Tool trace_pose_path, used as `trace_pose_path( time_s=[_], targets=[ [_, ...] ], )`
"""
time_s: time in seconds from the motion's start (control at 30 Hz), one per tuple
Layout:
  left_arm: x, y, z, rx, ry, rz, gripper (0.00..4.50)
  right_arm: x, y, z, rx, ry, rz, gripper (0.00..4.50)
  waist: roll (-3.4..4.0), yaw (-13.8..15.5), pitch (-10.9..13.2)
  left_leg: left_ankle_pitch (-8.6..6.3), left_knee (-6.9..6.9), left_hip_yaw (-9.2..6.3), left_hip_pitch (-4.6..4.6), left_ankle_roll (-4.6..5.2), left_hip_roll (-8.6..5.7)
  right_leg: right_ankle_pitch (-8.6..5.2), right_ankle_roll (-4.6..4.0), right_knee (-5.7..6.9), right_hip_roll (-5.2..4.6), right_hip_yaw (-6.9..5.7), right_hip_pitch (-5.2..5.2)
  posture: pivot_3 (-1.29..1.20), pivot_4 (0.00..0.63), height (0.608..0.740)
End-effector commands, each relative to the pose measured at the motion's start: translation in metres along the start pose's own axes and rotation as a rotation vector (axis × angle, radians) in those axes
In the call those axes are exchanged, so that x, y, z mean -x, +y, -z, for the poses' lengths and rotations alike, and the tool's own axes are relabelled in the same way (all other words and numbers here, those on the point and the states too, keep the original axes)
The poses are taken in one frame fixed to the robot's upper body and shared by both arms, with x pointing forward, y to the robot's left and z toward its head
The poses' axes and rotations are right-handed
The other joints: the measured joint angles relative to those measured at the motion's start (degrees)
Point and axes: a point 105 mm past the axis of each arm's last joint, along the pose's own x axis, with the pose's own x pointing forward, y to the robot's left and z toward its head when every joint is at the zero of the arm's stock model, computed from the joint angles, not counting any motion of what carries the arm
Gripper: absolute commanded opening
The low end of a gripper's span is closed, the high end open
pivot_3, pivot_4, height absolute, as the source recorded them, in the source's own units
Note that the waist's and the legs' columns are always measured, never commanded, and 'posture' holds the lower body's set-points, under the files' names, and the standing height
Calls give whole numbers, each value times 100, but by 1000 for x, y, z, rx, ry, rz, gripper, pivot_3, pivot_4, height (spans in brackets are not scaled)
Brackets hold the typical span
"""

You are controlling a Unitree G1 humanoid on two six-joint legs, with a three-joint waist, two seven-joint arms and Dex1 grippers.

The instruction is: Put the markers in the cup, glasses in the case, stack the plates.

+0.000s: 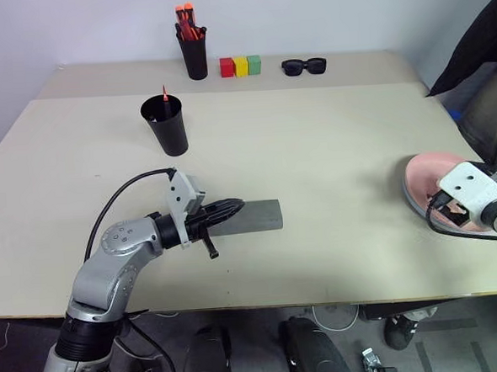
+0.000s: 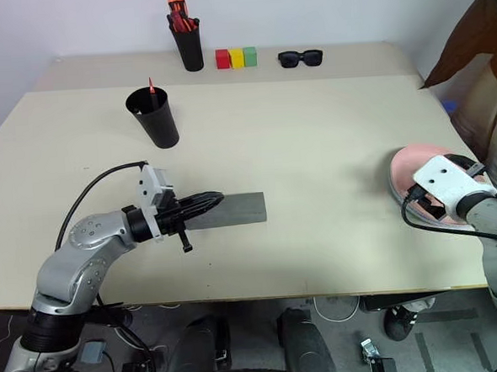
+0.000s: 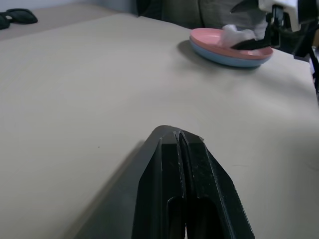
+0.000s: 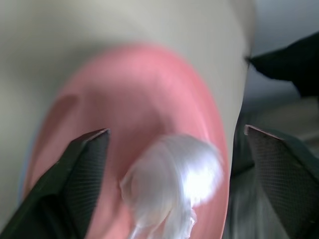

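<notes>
Left end effector (image 1: pixel 225 211) pressed together, resting on the near end of the closed grey case (image 1: pixel 255 217) mid-desk (image 1: pixel 331 164); glasses visible at the far side of the desk. Right end effector (image 4: pixel 174 144) spread wide, hovering just over the pink plate (image 3: pixel 227 40), which sits stacked on the blue plate (image 3: pixel 224 59) at the desk's right edge; a white wad (image 4: pixel 172 174) lies in the pink plate. Black cup (image 1: pixel 165 124) far left with a red marker tip (image 1: pixel 165 95) poking out. Risk: the stack sits close to the desk edge, so a careless right-arm swing could knock it off. The left fingers, dragging back, could shift the case.
</notes>
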Motion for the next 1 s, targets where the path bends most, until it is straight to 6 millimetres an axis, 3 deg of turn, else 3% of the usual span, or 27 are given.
trace_pose_path(
  time_s=[0.03,0.2,0.37,0.43,0.67,0.8,1.0],
  targets=[
    [14,21,-16,-50,-60,-121,0,6,-9,-52,-87,-242,-15,4454,0,-15,0,0,0,0,1,0,1,1,1,0,1,0,0,0,150,725],
    [58,58,-11,-97,-39,-388,0,5,24,-101,-275,-448,-219,4454,-2,-21,1,0,-4,-3,1,0,4,2,3,1,3,-1,0,0,150,725],
    [109,83,1,-141,14,-640,0,-4,44,-122,-349,-530,-320,4454,-5,23,3,-1,-4,2,-1,2,4,-2,-4,-1,-2,-1,-1,0,150,725],
    [121,85,4,-126,11,-697,0,-11,48,-121,-361,-526,-332,4454,-9,37,5,-1,-1,1,-1,2,3,-7,-14,-1,-3,-2,-1,0,150,725],
    [133,77,6,-123,7,-759,0,-34,50,-109,-363,-510,-355,4454,-12,25,5,-2,-1,6,-2,3,4,-7,-15,-2,-5,-3,-1,0,150,725],
    [141,74,4,-126,10,-784,0,-40,57,-97,-359,-489,-386,4454,-12,11,5,-2,-2,6,-1,3,5,-6,-12,-1,-4,-3,-2,0,150,725],
    [144,71,5,-124,13,-805,0,-45,60,-99,-354,-501,-406,4454,-11,7,5,-2,-3,7,-1,3,5,-4,-10,-1,-4,-3,-3,0,150,725]
  ],
)
